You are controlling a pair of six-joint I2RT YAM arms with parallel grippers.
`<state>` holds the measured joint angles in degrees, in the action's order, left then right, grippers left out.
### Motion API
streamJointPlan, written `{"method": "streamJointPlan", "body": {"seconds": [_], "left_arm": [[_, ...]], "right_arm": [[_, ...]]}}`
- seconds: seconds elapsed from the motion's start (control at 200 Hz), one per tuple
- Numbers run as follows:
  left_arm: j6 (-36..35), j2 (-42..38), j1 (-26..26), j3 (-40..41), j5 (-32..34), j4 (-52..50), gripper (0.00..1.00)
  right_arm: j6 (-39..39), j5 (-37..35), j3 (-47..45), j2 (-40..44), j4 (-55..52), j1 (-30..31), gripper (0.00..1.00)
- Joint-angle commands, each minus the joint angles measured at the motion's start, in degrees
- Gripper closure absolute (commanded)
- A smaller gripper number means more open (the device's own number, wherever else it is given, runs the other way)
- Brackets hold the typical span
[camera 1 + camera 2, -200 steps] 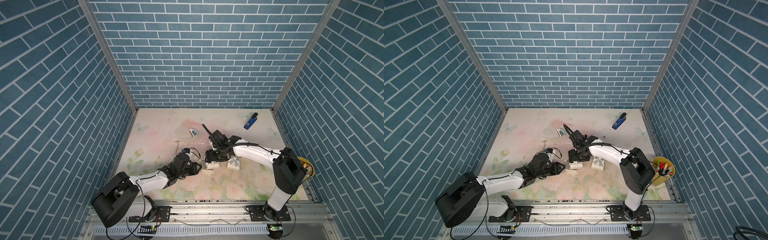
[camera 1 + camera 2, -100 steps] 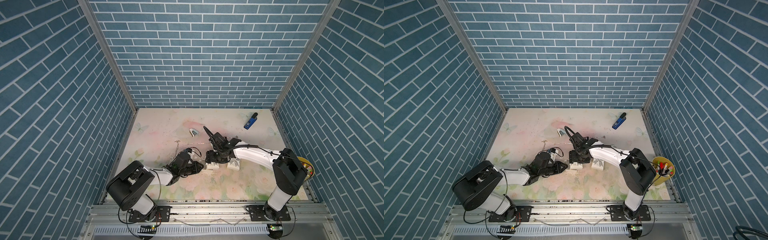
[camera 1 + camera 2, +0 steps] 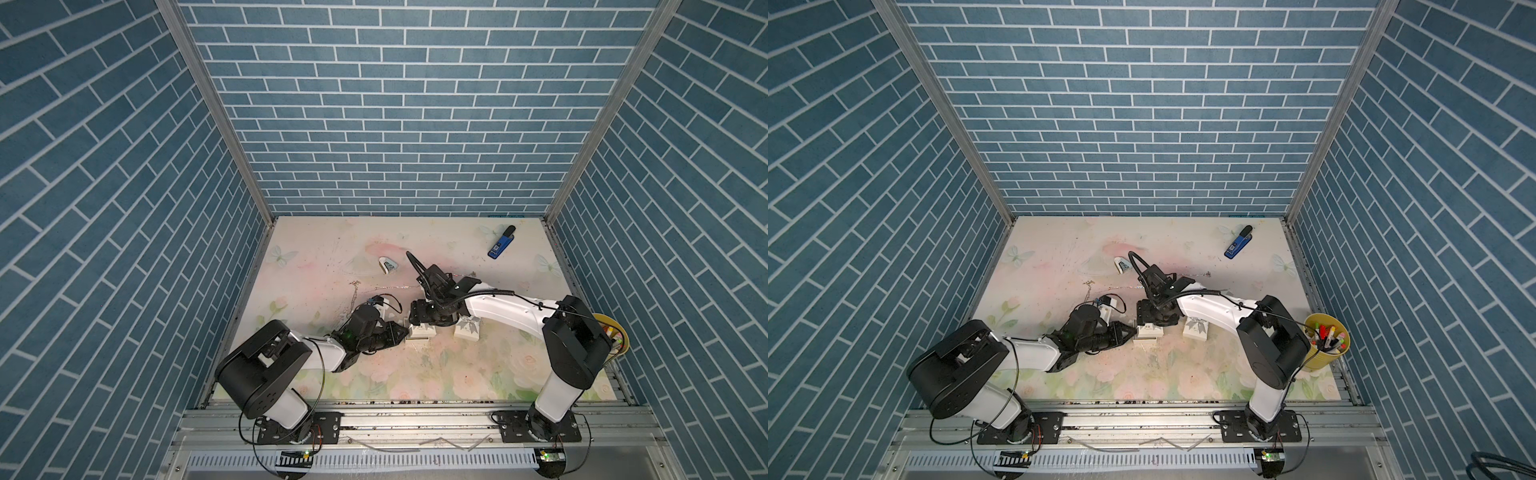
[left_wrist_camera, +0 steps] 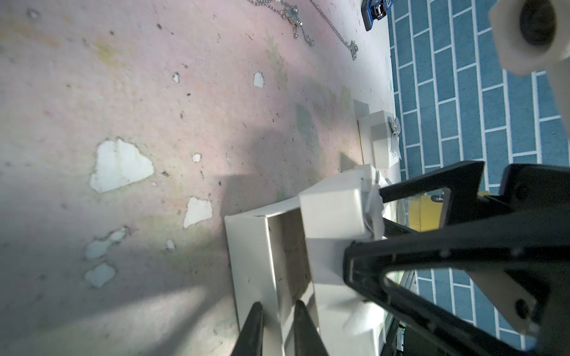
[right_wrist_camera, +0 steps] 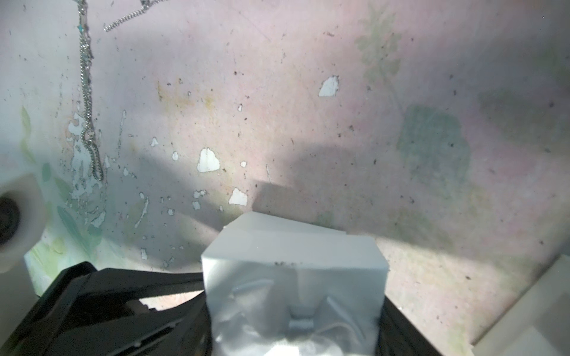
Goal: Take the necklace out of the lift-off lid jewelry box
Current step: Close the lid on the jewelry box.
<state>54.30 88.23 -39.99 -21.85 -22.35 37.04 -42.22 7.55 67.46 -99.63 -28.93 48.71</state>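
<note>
The white jewelry box (image 4: 262,246) sits on the floral mat, near the middle in both top views (image 3: 419,332). My left gripper (image 4: 277,305) comes in low from the left and is closing on the box's near wall, one finger outside and one inside. The white lid with a bow (image 5: 293,277) is raised and offset over the box's far part. My right gripper (image 5: 293,308) is shut on it, a finger on each side, reaching down from above (image 3: 420,318). The necklace is hidden: the visible strip of the box's inside shows none, and the lid covers the other part.
A second white bow-topped box (image 3: 467,329) stands just right of my right gripper. Silver chains (image 3: 355,291) (image 4: 296,18) lie on the mat behind the arms. Farther back are a small white object (image 3: 387,265) and a blue stapler (image 3: 501,247). A yellow pen cup (image 3: 1327,340) stands at the right edge.
My left gripper has slid right up to the box and begun to close on its wall, with the left arm's base swung round. The right gripper has stayed on the lid over the box.
</note>
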Motion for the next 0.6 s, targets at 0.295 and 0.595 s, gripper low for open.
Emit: {"method": "streamJointPlan", "body": {"seconds": [0.295, 0.595], "left_arm": [[2.3, -1.1, -0.3, 2.0, 1.3, 2.4, 0.84], [2.3, -2.4, -0.7, 2.0, 2.4, 1.0, 0.84]], "right_arm": [[-3.1, -2.1, -0.5, 2.8, -0.4, 0.2, 0.35], [-4.5, -0.1, -2.7, 4.4, 0.9, 0.2, 0.36]]}}
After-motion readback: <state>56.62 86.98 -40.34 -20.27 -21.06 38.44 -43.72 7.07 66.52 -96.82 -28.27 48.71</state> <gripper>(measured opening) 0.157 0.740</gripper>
